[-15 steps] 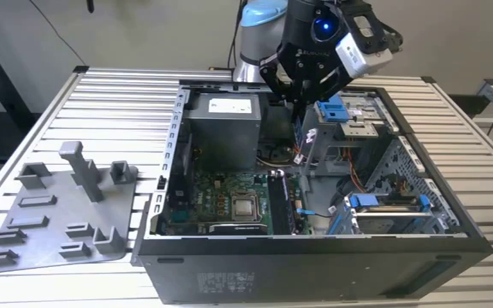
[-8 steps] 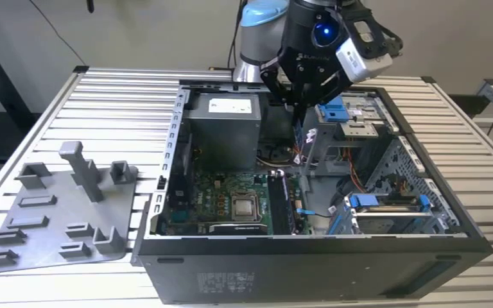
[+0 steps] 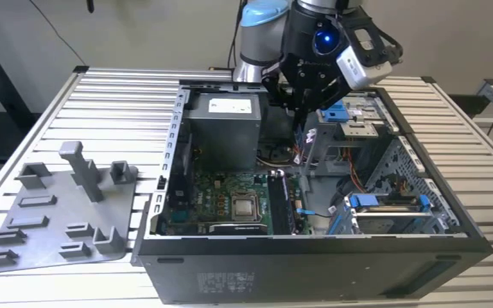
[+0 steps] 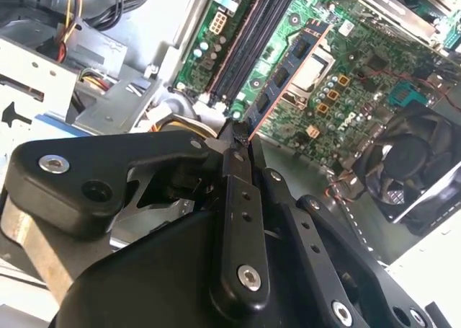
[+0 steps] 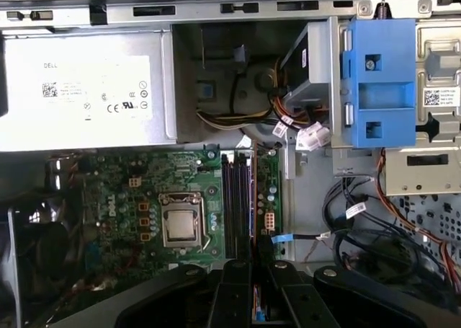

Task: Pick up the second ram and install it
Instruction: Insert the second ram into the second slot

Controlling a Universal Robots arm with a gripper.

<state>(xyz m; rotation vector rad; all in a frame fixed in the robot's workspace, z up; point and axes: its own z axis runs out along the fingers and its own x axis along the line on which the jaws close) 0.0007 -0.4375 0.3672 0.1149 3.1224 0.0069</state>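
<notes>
My gripper (image 3: 302, 110) hangs over the open computer case (image 3: 315, 256), above the rear of the motherboard (image 3: 221, 192). Its fingers are shut on the second ram (image 4: 250, 124), a thin dark stick seen edge-on and poking out past the fingertips (image 4: 232, 162). In the first wrist view the gripper (image 5: 253, 267) lines up roughly above the long black memory slots (image 5: 238, 202), beside the CPU socket (image 5: 178, 225). The slots (image 4: 252, 40) lie well below the stick in the second wrist view. The stick does not touch the board.
A grey holder tray (image 3: 58, 212) with upright posts lies on the slatted table at the exterior view's left. Inside the case are a grey power supply (image 3: 225, 125), loose cables (image 5: 360, 234), a blue drive bracket (image 5: 379, 83) and a black fan (image 4: 410, 162).
</notes>
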